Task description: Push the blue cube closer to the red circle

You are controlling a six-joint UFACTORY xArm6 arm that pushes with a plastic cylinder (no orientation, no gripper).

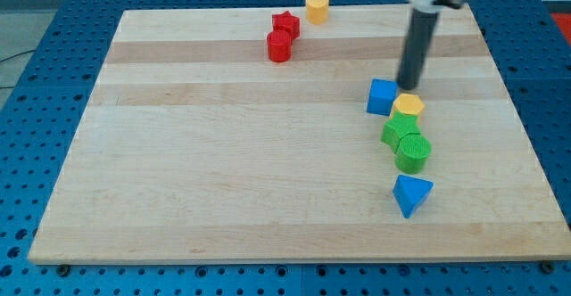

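My tip (411, 89), the lower end of the straight dark rod, stood on the bench just above the yellow hexagonal block (408, 105) and just to the right of the top edge of the blue cube (382, 96). The arm carried no pincer, so there was nothing to open or close and nothing was gripped. I could not tell if the tip touched the blue cube or only stood close beside it.

Taking the blue cube as the landmark: the yellow hexagonal block lay against its lower right side. Below that came a green block (398, 131) of angular shape, and then a green cylinder (413, 153), the three touching in a short chain going down. A blue triangular block (410, 194) lay further below the cube, a little apart from the green cylinder.

The red circle (279, 46), a small red cylinder, was well apart from the blue cube, up and to the left. A red star-shaped block (285, 24) touched it from above, and a yellow heart-shaped block (317, 9) sat near the star, to its right, at the top edge of the pale wooden bench (196, 171).
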